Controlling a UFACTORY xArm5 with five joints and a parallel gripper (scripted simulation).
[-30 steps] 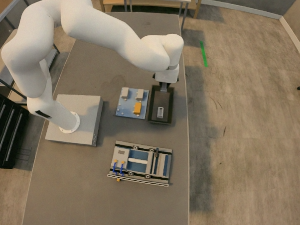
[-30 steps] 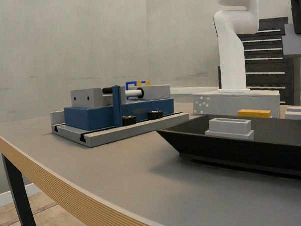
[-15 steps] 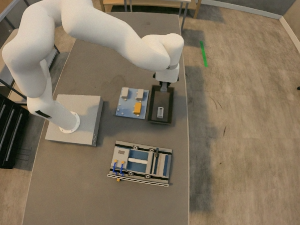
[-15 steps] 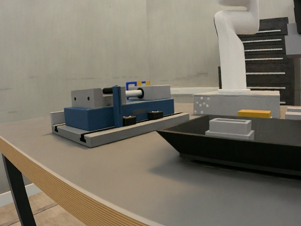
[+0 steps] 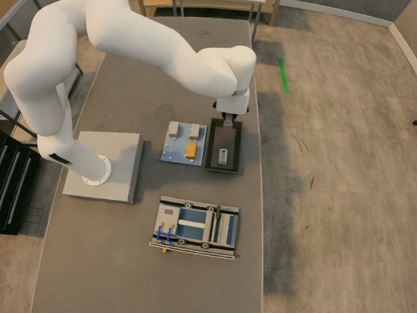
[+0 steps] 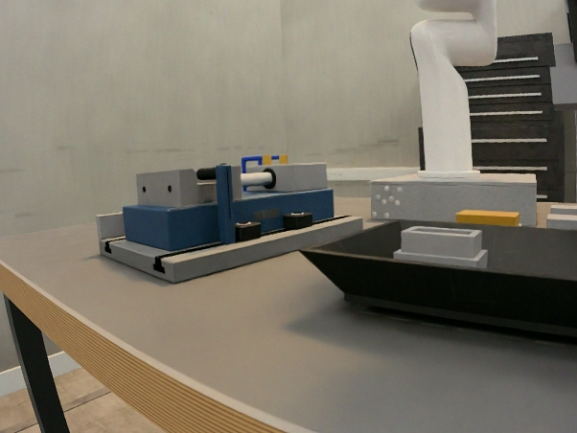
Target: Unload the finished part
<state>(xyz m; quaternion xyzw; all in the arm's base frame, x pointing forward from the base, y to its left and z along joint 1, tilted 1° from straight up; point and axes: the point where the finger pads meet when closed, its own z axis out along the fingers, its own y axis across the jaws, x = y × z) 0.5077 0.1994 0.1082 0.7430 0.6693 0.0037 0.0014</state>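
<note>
Arm reaching toward the counter's far right edge, fingers [image 5: 228, 120] clamping the finished part [image 5: 227, 122] over the black tray's [image 5: 209, 145] far end.

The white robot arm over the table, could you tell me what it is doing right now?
The white robot arm holds its gripper over the far end of the black outfeed tray, fingers shut on a grey machined block. Another grey pocketed block already lies in the tray. The blue vise stands without a part.

Table top [image 6: 201, 307] matt grey, edge striped like plywood; tray [image 6: 431, 283] matt black; arm [image 5: 138, 45] smooth white.
</note>
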